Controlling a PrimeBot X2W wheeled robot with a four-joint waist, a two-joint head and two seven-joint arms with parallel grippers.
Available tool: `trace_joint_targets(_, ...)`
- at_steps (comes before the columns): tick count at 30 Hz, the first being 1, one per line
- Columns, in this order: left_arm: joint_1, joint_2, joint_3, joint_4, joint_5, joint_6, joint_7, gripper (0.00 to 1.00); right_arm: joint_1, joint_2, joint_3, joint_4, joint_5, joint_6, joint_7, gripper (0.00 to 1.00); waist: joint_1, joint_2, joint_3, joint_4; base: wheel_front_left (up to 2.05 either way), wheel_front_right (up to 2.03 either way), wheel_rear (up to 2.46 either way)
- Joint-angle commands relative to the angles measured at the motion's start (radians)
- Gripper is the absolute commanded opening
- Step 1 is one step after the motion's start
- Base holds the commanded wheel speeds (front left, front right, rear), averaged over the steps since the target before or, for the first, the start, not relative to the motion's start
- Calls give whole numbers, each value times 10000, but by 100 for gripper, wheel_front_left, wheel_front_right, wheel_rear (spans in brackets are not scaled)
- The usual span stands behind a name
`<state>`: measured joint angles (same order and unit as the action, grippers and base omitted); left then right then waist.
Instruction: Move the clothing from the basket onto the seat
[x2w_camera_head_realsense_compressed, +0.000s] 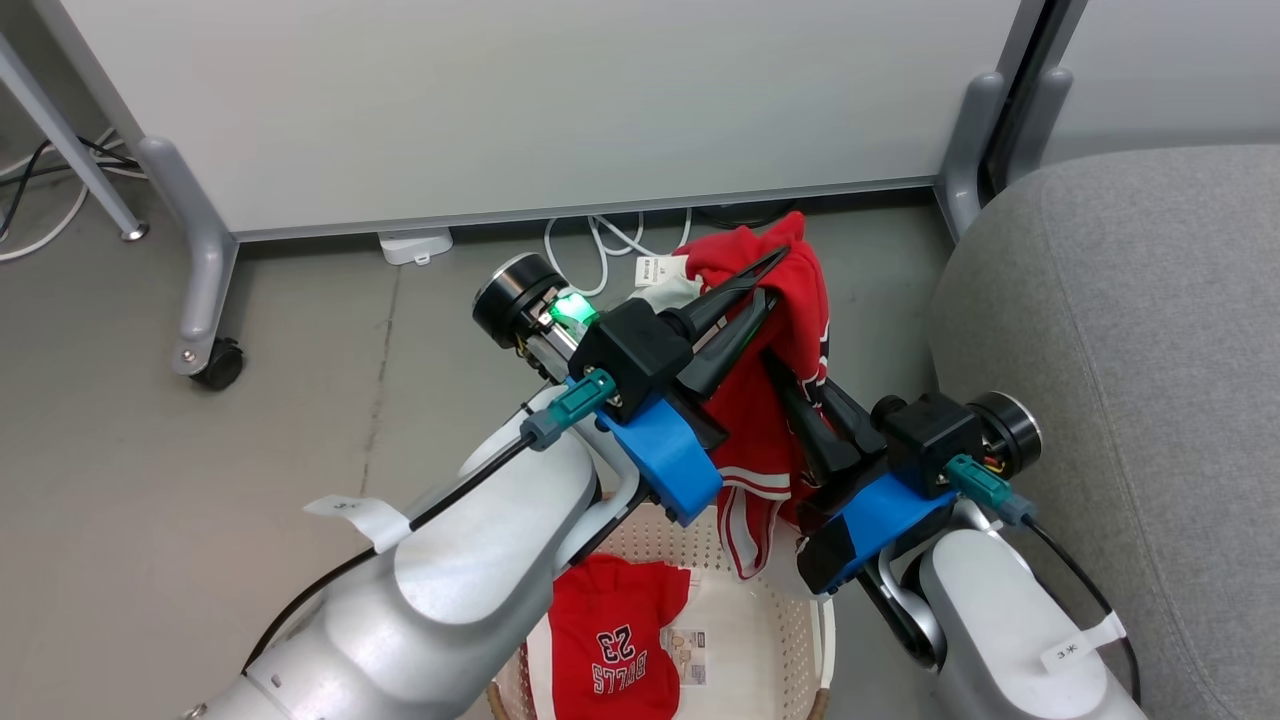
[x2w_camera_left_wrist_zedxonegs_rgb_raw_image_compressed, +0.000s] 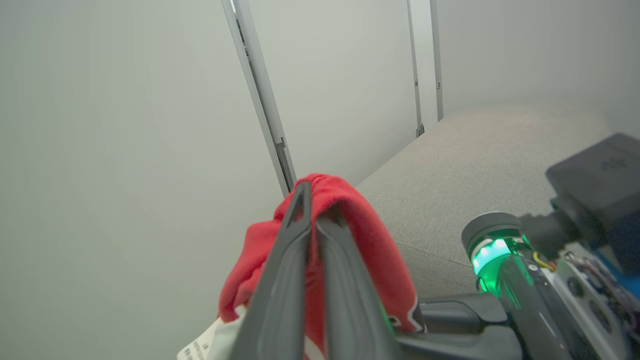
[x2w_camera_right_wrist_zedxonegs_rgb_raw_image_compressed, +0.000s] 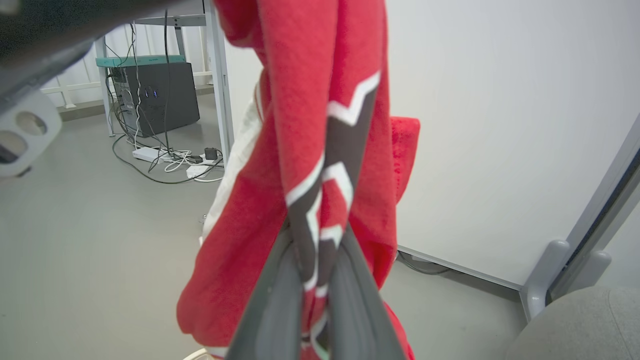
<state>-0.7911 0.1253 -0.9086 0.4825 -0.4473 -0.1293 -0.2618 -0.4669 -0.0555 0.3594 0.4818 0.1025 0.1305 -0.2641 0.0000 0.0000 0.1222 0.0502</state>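
Note:
A red garment (x2w_camera_head_realsense_compressed: 752, 435) with white stripe trim hangs above the basket (x2w_camera_head_realsense_compressed: 792, 622), held by both grippers. My left gripper (x2w_camera_head_realsense_compressed: 772, 272) is shut on its top fold, and red cloth drapes over the fingertips (x2w_camera_left_wrist_zedxonegs_rgb_raw_image_compressed: 304, 200). My right gripper (x2w_camera_head_realsense_compressed: 786, 378) is shut lower down on the same garment, pinching a black-and-white stripe (x2w_camera_right_wrist_zedxonegs_rgb_raw_image_compressed: 320, 235). Another red jersey (x2w_camera_head_realsense_compressed: 612, 640), lettered "BULLS 23", lies inside the basket beside a label sticker. The grey seat (x2w_camera_head_realsense_compressed: 1130, 330) stands to the right of the basket.
A pale wheeled partition panel (x2w_camera_head_realsense_compressed: 550, 100) stands behind, with a caster (x2w_camera_head_realsense_compressed: 215, 365) at the left. White cables (x2w_camera_head_realsense_compressed: 600, 245) and an adapter (x2w_camera_head_realsense_compressed: 415, 245) lie on the floor under it. A dark computer case (x2w_camera_right_wrist_zedxonegs_rgb_raw_image_compressed: 155, 97) and more cables sit under a table.

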Motion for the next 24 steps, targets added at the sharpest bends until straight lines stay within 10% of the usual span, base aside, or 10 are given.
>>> trace_joint_targets(1,6,26,72,-3,76,-17,-48,0,81,39,-8,-54,49,5,-7,0,0,0,-13,-10,0,0,0)
trace_joint_targets(17,109,-16,150,31,36,-11,-48,0,93,55,13,-143,155,5,-7,0,0,0,-53,-50,0,0,0)
trace_joint_targets(19,170,-43,169,45,44,7,-48,100,112,55,-7,-156,168,5,-7,0,0,0,-59,-58,0,0,0)
trace_joint_targets(24,187,-58,165,120,87,7,-40,100,148,57,-28,-198,169,5,-6,0,0,0,-61,-84,0,0,0)
